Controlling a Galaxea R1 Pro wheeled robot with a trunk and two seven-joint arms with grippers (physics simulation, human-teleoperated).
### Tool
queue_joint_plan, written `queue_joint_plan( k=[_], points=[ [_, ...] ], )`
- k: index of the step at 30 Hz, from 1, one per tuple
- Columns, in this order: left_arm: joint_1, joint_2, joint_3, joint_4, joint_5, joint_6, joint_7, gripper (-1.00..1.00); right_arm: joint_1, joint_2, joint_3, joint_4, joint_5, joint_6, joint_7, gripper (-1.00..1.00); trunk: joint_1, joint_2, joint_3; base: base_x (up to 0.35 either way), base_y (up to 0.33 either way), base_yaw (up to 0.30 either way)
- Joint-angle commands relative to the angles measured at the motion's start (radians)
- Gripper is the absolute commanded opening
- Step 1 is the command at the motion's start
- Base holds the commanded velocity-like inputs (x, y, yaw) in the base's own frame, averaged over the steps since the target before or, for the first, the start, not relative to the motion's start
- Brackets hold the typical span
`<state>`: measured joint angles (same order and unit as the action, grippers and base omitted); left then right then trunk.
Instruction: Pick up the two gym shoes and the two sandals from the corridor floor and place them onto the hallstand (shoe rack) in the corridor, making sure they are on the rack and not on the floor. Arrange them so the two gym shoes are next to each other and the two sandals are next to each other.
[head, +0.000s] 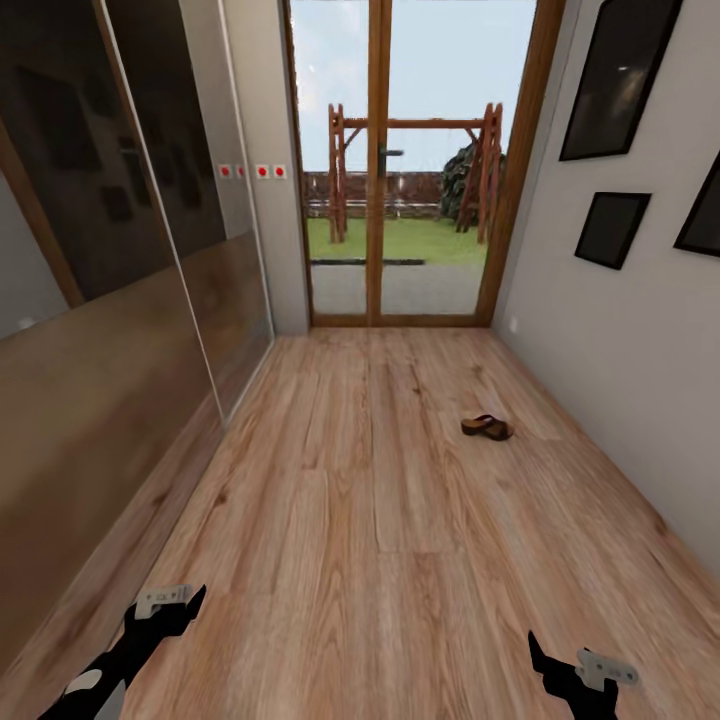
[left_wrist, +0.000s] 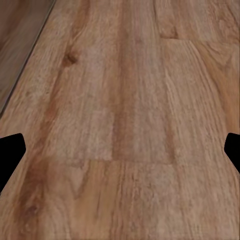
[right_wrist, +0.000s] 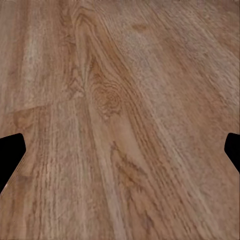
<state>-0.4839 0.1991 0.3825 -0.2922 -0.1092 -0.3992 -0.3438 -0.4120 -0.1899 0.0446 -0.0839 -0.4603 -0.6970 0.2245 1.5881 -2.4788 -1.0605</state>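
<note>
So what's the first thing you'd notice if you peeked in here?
Probably the big glass door at the far end of the corridor, with a wooden swing frame on the grass outside. Then one small brown sandal lying alone on the wooden floor, toward the right wall.

Narrow corridor. Light-brown wood-grain plank floor (head: 360, 500) runs lengthwise toward a glazed double door (head: 410, 160) in a brown wooden frame at the far end. Daylight through the glass; outside, paving, lawn, a wooden swing frame (head: 415, 165), a low fence and a shrub. Left side: sliding wardrobe panels (head: 110, 280), dark glossy upper half, wood-toned lower half. Right wall (head: 620, 340) plain pale grey, carrying 3 dark framed pictures (head: 612, 228). Small red-and-white switches (head: 270, 171) beside the door.
</note>
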Motion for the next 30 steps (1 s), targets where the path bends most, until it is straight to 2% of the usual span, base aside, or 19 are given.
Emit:
queue_joint_plan(
  k=[1,23,30],
  points=[
    [-0.001,0.000,0.009,0.001,-0.011,-0.004,-0.004,1.00,-0.001,0.000,0.005,0.001,-0.011,-0.002,0.007,1.00,0.000,0.000,-0.001,0.339,0.000,0.000],
    [-0.001,0.000,0.009,0.001,-0.010,-0.004,-0.004,1.00,-0.001,-0.001,0.004,0.001,-0.012,-0.003,0.006,1.00,0.000,0.000,-0.001,0.339,0.000,0.000],
    [-0.001,0.002,0.009,0.000,-0.010,-0.004,-0.006,1.00,-0.001,-0.017,0.003,0.001,-0.012,-0.004,0.006,1.00,0.000,0.000,-0.001,0.339,0.000,0.000]
  ],
)
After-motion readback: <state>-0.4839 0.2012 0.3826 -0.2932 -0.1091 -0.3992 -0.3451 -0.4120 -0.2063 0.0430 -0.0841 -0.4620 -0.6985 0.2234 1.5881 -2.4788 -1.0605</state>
